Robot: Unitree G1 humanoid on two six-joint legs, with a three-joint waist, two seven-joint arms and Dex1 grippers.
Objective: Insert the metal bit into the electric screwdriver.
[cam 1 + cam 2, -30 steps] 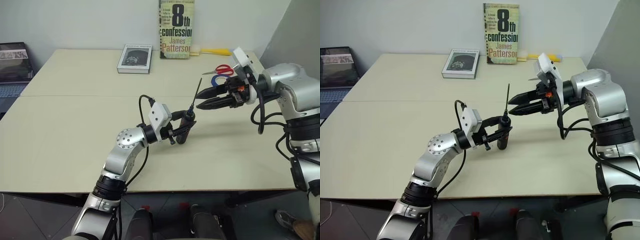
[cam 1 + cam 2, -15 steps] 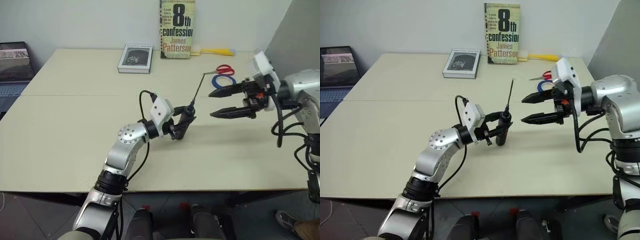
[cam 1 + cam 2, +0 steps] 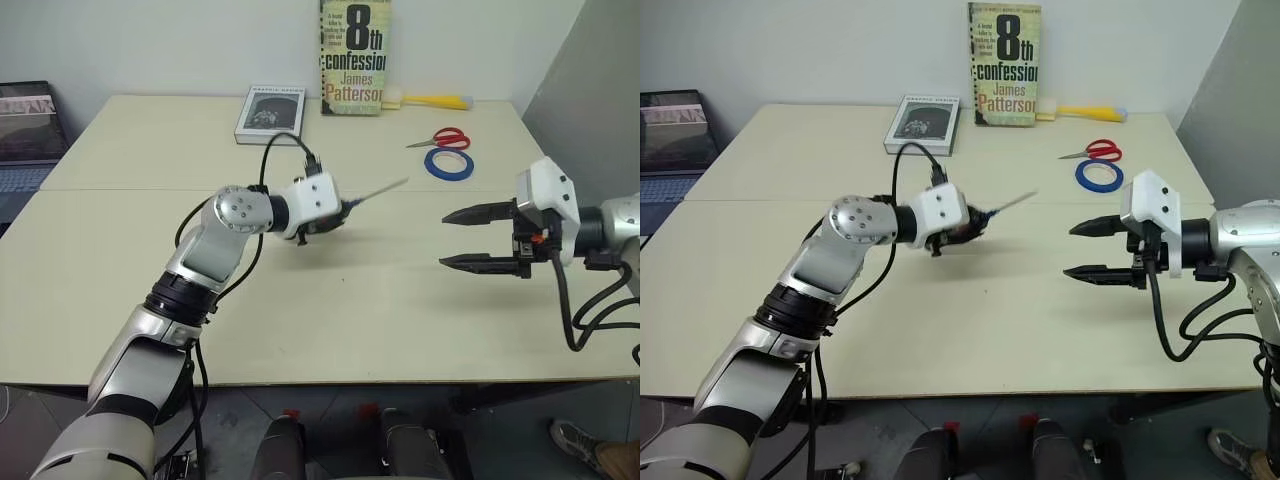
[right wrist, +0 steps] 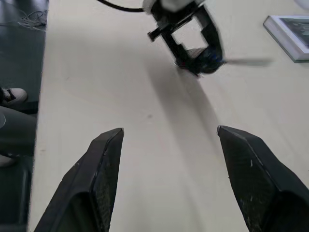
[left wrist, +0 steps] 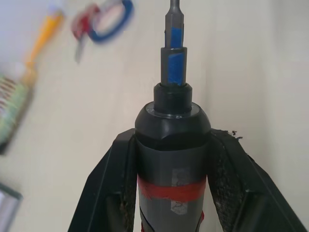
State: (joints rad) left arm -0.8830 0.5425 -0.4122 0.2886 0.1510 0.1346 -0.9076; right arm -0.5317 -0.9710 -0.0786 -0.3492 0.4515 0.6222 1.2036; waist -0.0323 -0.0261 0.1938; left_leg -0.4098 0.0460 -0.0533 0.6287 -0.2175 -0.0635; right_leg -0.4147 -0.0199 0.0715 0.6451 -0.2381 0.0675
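While the left pincer clamps the electric screwdriver with the metal bit seated, the right pincer gapes empty.

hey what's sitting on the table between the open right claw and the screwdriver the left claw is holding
Nothing: in the left eye view only bare table lies between the right claw and the electric screwdriver clamped in the left claw.

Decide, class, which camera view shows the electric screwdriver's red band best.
The left wrist view: the electric screwdriver stands close up between the left hand's fingers, its red band plain. In the eye views the hand hides its body; the right wrist view shows a distant blur.
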